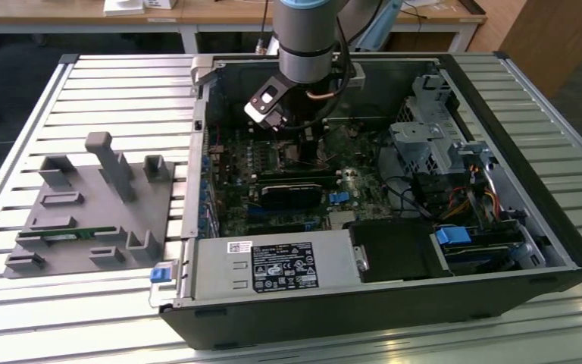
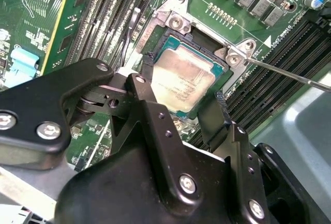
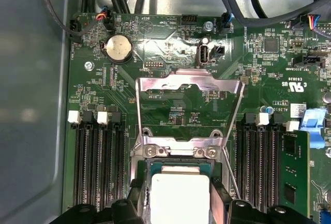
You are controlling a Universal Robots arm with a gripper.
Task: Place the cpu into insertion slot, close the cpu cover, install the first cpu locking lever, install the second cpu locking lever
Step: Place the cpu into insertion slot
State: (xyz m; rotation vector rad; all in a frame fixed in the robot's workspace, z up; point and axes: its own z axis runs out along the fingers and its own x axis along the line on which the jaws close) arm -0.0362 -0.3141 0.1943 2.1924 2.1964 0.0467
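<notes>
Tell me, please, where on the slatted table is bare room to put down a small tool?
In the exterior view, bare slats lie on the table beyond the grey fixture and on the near side of the computer case. Inside the case it is crowded, most around the gripper at the cpu.

Tight around the insertion slot point(image 2: 168, 27): memory slots point(image 3: 98, 167) flanking both sides, swung-open cpu cover point(image 3: 189, 84) beyond, thin lever point(image 2: 289, 74) jutting alongside.
</notes>
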